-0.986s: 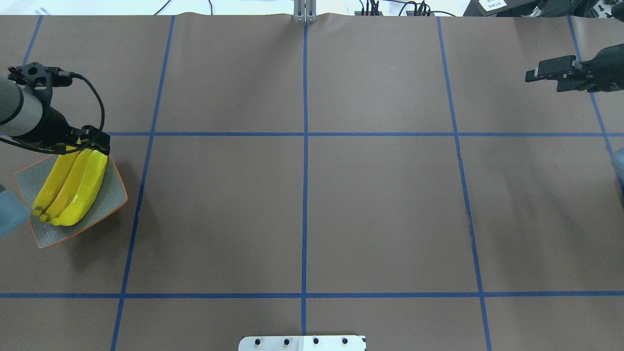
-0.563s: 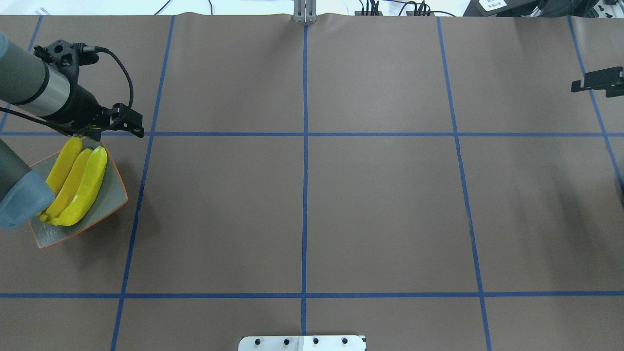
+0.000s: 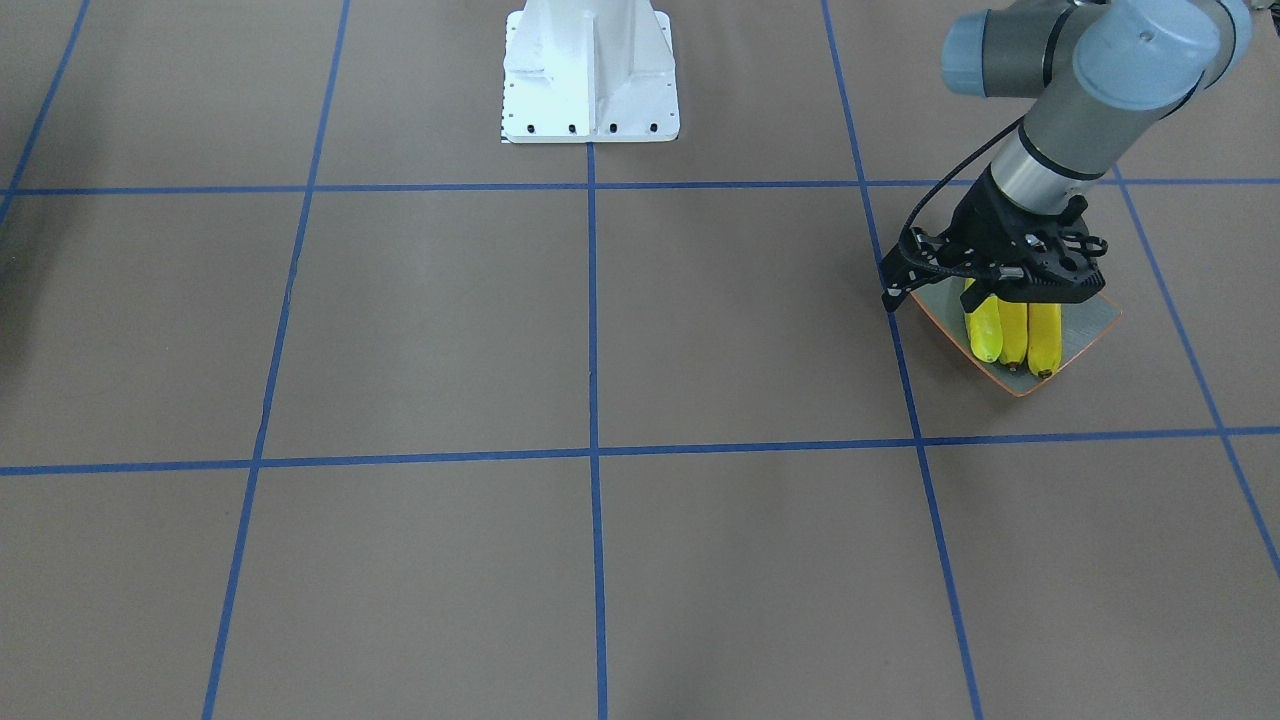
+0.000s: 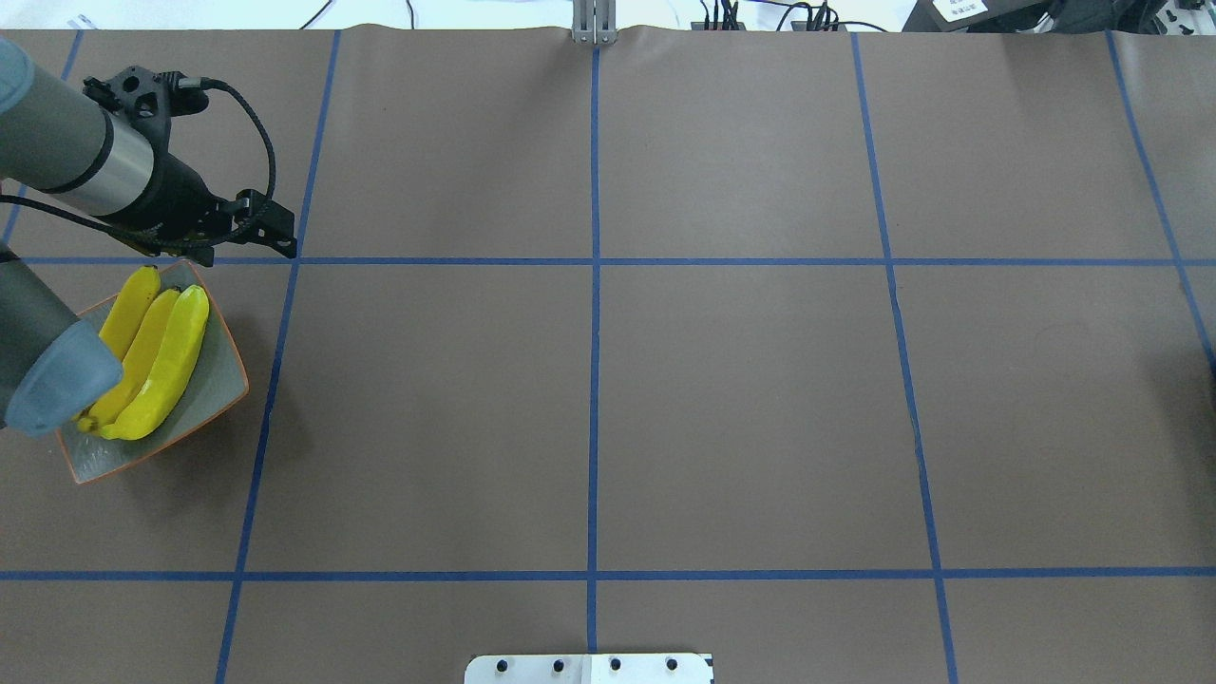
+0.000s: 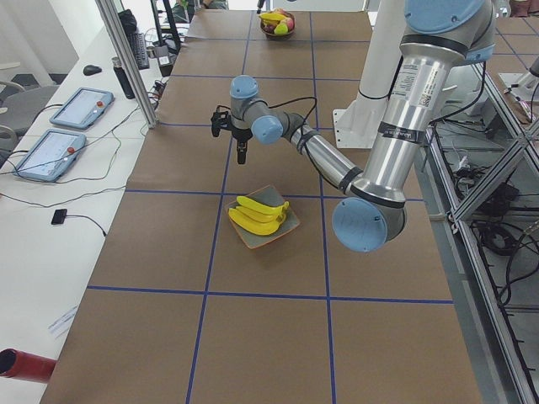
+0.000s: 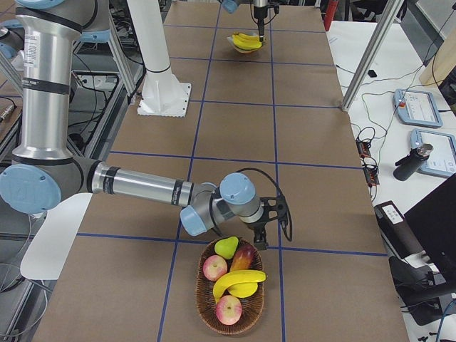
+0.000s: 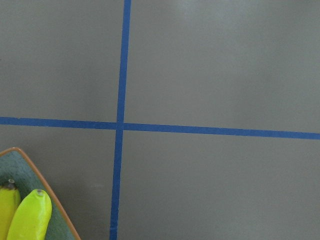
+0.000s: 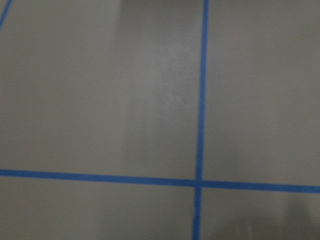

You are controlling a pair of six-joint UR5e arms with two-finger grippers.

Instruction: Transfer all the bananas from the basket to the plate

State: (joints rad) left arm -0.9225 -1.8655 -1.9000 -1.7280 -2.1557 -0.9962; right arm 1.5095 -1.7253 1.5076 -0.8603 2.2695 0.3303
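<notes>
Three bananas (image 4: 157,366) lie side by side, lengthwise, on the grey-green plate (image 4: 217,378) near the left end of the brown table (image 4: 741,408), which is ruled into squares by blue tape lines (image 4: 594,380). The left gripper (image 4: 281,245) hangs just beyond the plate's far corner, over a crossing of the tape, touching neither the fruit nor the dish; it carries nothing, its fingers spread wide. Its wrist camera looks down on bare table, with the orange-rimmed corner of the plate and two banana tips at the lower left edge. At the opposite end of the table, seen from both side cameras, a fourth banana (image 6: 239,280) rests in the wicker basket (image 6: 202,308) among red apples (image 6: 214,268) and a green pear (image 6: 226,247). The right gripper (image 6: 258,235) points downward over the table just beside the basket's rim, near the pear, and holds no fruit; from this angle it cannot be told whether it is released or clenched. Its own camera shows only a blurred stretch of table and tape.
</notes>
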